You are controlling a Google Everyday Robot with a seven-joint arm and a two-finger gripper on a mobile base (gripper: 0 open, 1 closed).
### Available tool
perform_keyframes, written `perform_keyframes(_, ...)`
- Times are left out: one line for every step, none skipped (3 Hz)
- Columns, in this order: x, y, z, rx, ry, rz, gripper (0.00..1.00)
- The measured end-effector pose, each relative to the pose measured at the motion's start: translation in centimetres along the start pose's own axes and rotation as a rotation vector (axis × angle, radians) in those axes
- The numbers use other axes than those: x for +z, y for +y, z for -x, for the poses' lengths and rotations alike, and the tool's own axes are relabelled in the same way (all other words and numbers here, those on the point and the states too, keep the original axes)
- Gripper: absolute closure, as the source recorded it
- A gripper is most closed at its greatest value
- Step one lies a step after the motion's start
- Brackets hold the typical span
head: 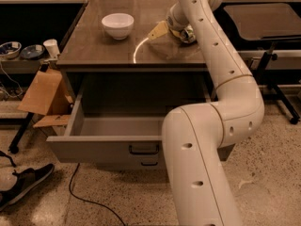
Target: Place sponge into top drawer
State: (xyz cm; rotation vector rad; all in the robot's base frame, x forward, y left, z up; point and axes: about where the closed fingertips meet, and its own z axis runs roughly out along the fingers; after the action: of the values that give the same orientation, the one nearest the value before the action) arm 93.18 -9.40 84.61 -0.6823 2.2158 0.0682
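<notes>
Speckled stone floor (pixel 263 173) runs under a grey cabinet whose brown tabletop (pixel 94 51) carries everything that matters to us. We see the white arm (pixel 221 79) rise from the near right and bend back over the top, so that the gripper (pixel 176 28) sits low at the far right part of that surface, mostly hidden behind its own wrist. It is spread wide open. Just left of the gripper in the view, a yellow wedge juts out at a tilt. We take it for the sponge (pixel 158 30), and we cannot say whether it is pinched or only touching. Just right of the gripper lies a crushed green-silver can (pixel 189 34); any print on it we cannot make out. Farther left of the gripper, well apart from it, a white bowl (pixel 117 25) stands upright on the top. Below the gripper and nearer to us, the top drawer (pixel 108 147) stands pulled out, its dark handle (pixel 144 149) on the grey front. The sponge is up on the tabletop, outside the drawer. Far to the gripper's left and lower, a cardboard piece (pixel 42 93) leans by the cabinet, with two small dishes (pixel 10 48) and a white cup (pixel 51 47) on a side shelf above it. On the floor at the lower left we see a dark shoe (pixel 23 185) and a black cable (pixel 89 199).
</notes>
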Motion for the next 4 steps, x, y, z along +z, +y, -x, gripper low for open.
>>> perform_keyframes(-0.1,-0.1,-0.4,0.001,0.019,-0.007,0.14)
perform_keyframes(-0.2,0.0,-0.7,0.0,0.041,-0.011,0.16)
perform_keyframes(-0.4,0.0,-1.4,-0.008,0.069,-0.006,0.14)
perform_keyframes(-1.1,0.2,-1.6,-0.024,0.084,0.002,0.3)
